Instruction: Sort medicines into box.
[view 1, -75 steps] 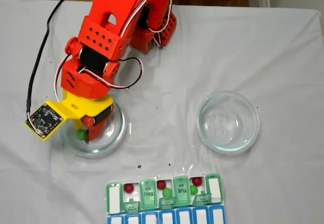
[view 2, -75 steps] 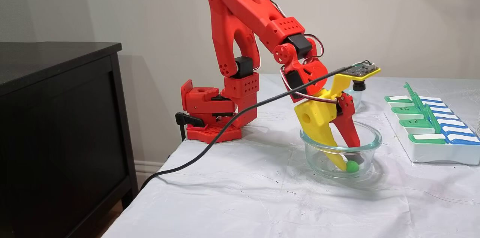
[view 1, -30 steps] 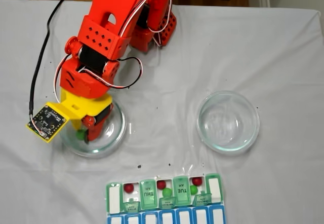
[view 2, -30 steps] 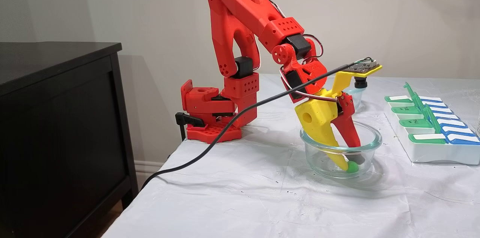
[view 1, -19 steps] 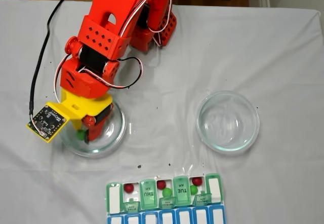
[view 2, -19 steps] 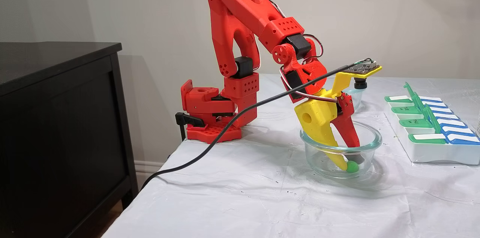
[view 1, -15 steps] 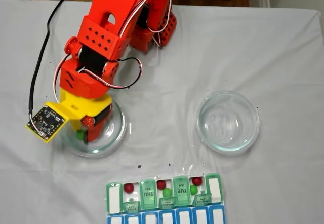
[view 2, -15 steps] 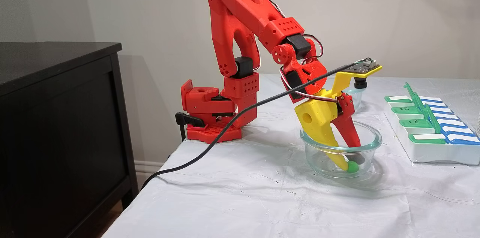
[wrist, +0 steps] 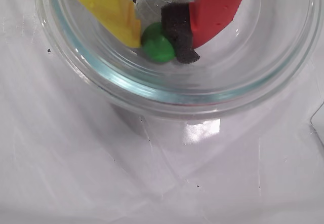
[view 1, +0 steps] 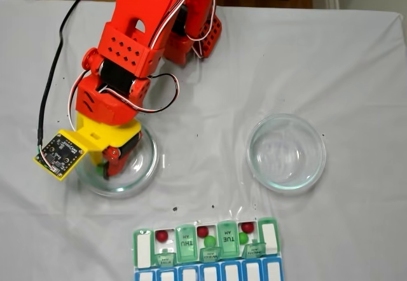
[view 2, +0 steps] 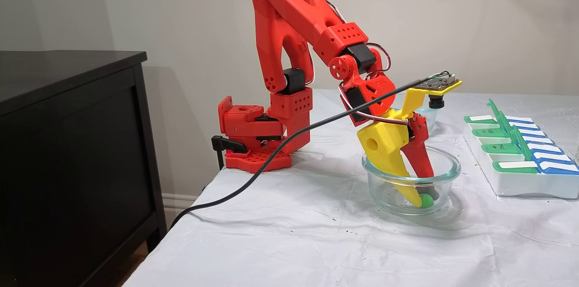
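My gripper [wrist: 159,46] reaches down into the left glass dish [view 1: 147,160]. It is shut on a green medicine ball [wrist: 157,43], pinched between the yellow finger [wrist: 114,6] and the black pad on the red finger [wrist: 217,6]. From the side, the ball [view 2: 425,199] sits at the fingertips just above the floor of the dish [view 2: 445,174]. The box [view 1: 187,246] lies at the table's near edge with green lids up. It holds three red balls [view 1: 162,235] and two green ones [view 1: 209,240]. In the side view the box [view 2: 520,183] is at the right.
A second, bare glass dish [view 1: 286,152] stands right of centre. The camera's black cable [view 1: 51,84] trails off the table's left edge. A black cabinet [view 2: 68,142] stands beside the table. The arm's base [view 2: 253,142] is at the back.
The fingers have closed a little tighter around the green ball, which the gripper now partly hides from above. The wrist has shifted slightly forward; the dish and box stay put.
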Controlling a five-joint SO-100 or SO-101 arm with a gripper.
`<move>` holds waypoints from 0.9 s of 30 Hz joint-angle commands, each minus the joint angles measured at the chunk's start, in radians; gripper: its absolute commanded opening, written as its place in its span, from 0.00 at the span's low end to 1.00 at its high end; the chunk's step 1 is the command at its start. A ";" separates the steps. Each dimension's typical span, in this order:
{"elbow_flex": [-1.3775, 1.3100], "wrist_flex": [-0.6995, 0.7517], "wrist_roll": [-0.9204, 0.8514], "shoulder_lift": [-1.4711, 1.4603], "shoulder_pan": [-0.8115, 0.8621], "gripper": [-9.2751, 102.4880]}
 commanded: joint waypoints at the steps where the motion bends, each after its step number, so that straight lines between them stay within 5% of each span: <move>1: -0.028 -0.002 -0.002 0.009 0.002 0.08; 10: -0.002 0.198 0.132 0.285 -0.077 0.08; 17: -0.066 0.371 0.408 0.643 -0.163 0.08; 24: -0.262 0.268 0.721 0.367 -0.319 0.08; 27: -0.517 0.357 0.893 0.034 -0.362 0.08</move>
